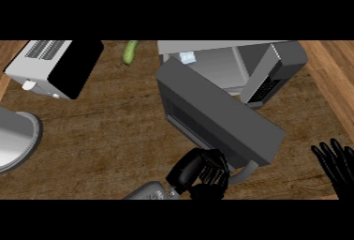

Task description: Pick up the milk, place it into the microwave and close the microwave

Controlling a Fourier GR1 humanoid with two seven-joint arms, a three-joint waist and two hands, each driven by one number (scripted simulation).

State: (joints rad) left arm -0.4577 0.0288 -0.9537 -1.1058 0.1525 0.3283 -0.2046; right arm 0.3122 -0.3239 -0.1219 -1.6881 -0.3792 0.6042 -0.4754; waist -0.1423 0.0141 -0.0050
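Note:
The grey microwave [276, 65] stands at the back, right of centre. Its door [221, 119] is swung wide open and reaches toward me across the counter. Inside the cavity, near its back left corner, a small white and pale blue milk carton [187, 57] shows. My left hand [197, 172] sits at the door's near end beside the curved grey handle [242, 177], fingers relaxed and touching the door's edge, holding nothing. My right hand [335, 161] rests open at the right edge, fingers up.
A white and black toaster [52, 68] stands at the back left. A green vegetable [130, 51] lies beside the microwave's left side. A round silver pot [14, 140] sits at the left edge. Bare wooden counter [104, 140] lies between them.

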